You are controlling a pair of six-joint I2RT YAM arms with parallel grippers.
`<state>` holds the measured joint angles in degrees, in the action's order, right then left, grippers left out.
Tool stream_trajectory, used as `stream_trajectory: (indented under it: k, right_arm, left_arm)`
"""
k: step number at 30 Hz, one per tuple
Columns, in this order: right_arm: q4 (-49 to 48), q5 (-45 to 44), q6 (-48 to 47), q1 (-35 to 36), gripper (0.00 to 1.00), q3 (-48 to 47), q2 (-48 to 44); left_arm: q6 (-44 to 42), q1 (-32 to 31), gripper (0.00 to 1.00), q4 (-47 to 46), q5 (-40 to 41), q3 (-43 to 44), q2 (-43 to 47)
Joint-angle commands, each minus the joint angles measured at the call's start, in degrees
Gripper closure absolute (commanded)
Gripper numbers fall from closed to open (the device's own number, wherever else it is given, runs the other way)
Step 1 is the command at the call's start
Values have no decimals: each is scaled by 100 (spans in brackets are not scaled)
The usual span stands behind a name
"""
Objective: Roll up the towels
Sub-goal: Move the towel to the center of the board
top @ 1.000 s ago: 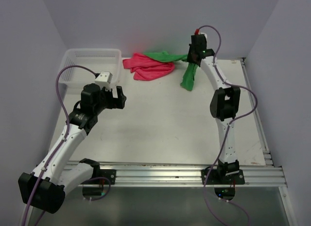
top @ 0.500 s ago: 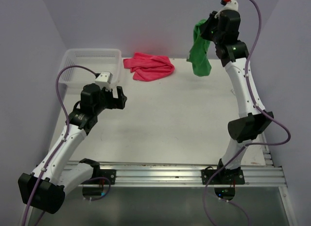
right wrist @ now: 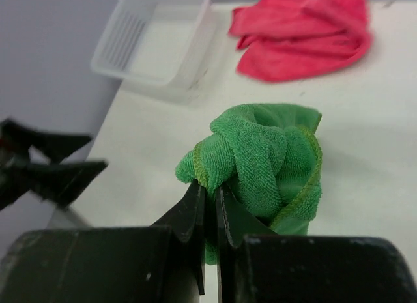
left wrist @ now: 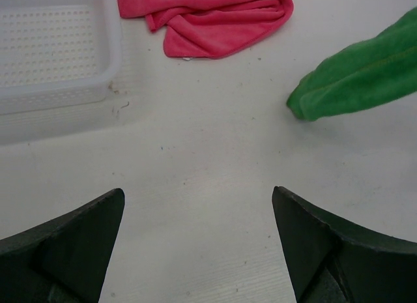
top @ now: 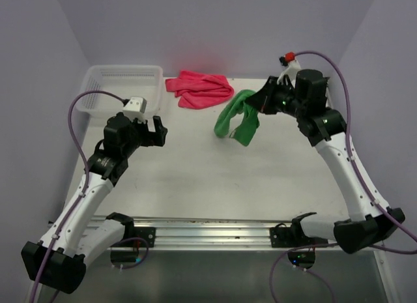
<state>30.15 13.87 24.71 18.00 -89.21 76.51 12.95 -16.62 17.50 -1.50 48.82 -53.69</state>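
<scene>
Over the far right of the white table (top: pixel 195 176), the right hand (top: pixel 262 102) has its two fingers pinched almost together on a bunched edge of the bright green fleecy towel (top: pixel 236 118). The rest of the cloth droops in a loop toward the middle. This looks like the fetch-and-lay-out step, with no rolling begun. Next, that towel needs lowering and spreading flat and long, likely with help from the left hand (top: pixel 156 131), which gapes wide and empty near the white plastic mesh basket (top: pixel 120 73). The crumpled pink-red fleecy towel (top: pixel 199 90) lies at the far edge, just beside the basket.

The right wrist view shows the pinch itself, fingertips buried in a green wad, which the top view hides. The left wrist view catches the towel's folded lower end close over the table, though whether it touches I can't tell.
</scene>
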Motion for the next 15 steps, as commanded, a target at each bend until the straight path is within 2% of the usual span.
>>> stream_trajectory:
  k: [1, 4, 6, 7, 8, 9, 10, 13, 15]
  right_arm:
    - [-614, 1863, 850, 90, 100, 938, -890]
    - [-966, 2356, 1158, 90, 99, 2185, -1480]
    - [-1152, 2375, 1107, 72, 98, 3176, -1682]
    - [-1056, 2114, 950, 81, 93, 3417, -1666]
    - [-803, 1876, 818, 81, 80, 3619, -1613]
    - [-618, 1578, 590, 81, 66, 3891, -1526]
    - [-433, 1227, 457, 72, 42, 3946, -1281]
    - [139, 495, 202, 81, 32, 3911, -1016]
    - [228, 205, 122, 81, 32, 3894, -1129]
  left_arm:
    - [41, 27, 0, -290, 474, -65, 315]
    - [23, 27, 0, -370, 703, -127, 526]
    - [23, 27, 0, -414, 730, -162, 605]
    - [23, 27, 0, -422, 704, -179, 597]
    - [23, 27, 0, -431, 660, -180, 518]
    - [23, 27, 0, -414, 564, -162, 457]
    - [23, 27, 0, -396, 511, -145, 386]
    - [-3, 27, 0, -335, 291, -74, 131]
    - [-29, 19, 0, -361, 106, -109, 26]
